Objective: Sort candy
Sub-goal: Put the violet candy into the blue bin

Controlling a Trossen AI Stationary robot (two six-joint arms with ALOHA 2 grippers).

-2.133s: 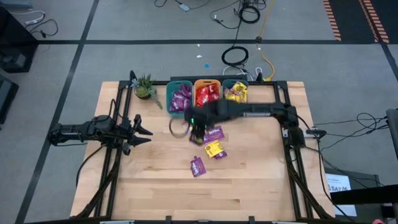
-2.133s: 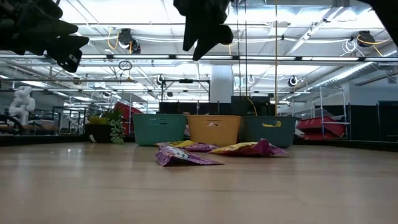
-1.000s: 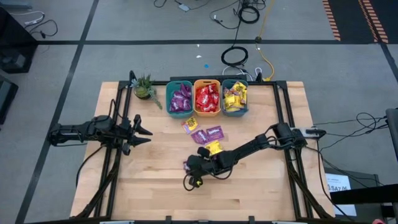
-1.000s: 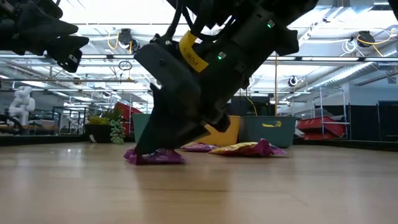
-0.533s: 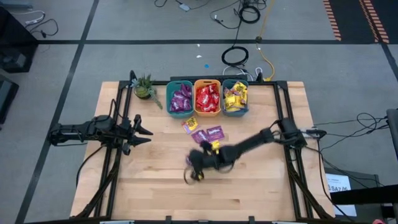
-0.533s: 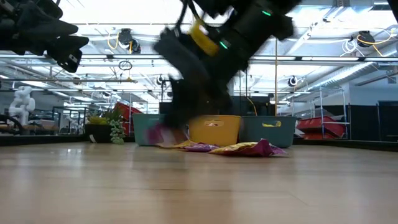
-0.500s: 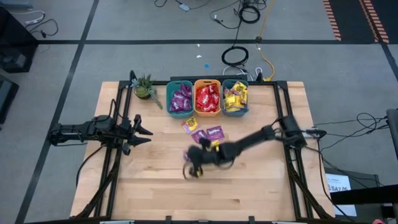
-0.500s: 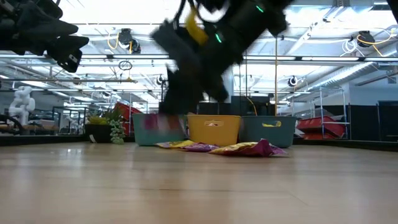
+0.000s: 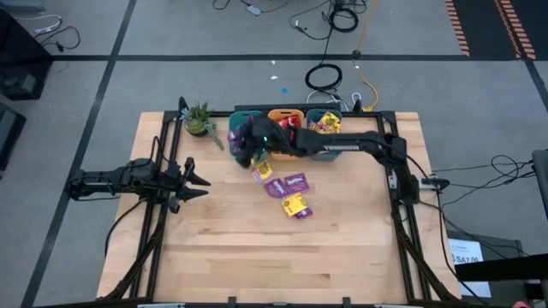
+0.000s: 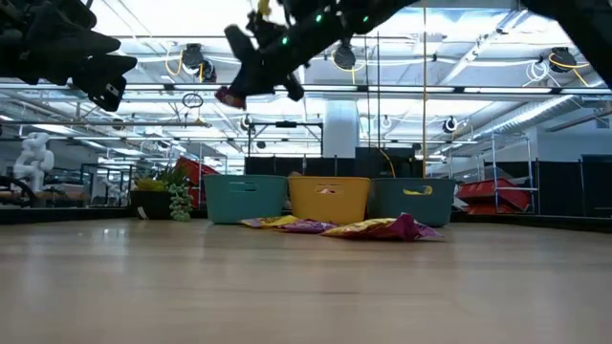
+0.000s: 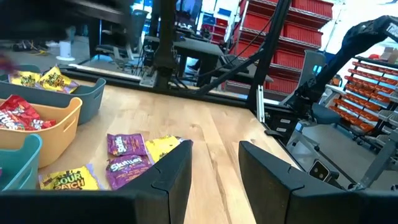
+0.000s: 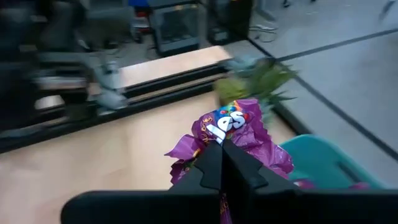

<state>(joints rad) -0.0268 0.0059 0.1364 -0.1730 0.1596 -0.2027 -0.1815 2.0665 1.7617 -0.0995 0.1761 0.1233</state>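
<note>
Step in hand: carrying one purple candy packet [image 12: 231, 134] to the bin that matches its colour.
Right gripper [image 12: 222, 163]: clamped tight on the purple packet; in the high view it hangs over the left teal bin [image 9: 236, 130], upper centre of the frame.
Left gripper [image 11: 216, 167]: fingers parted, holding nothing; it waits at the left edge of the tabletop [image 9: 342, 248].
Bins: left teal bin, orange bin [image 10: 329, 199] and right teal bin [image 10: 413, 202] stand in a row at the back.
Loose candy: two yellow packets and two purple packets lie near centre, in front of the bins.
Next move: judged to call for centring over the left teal bin's opening, then letting go.
</note>
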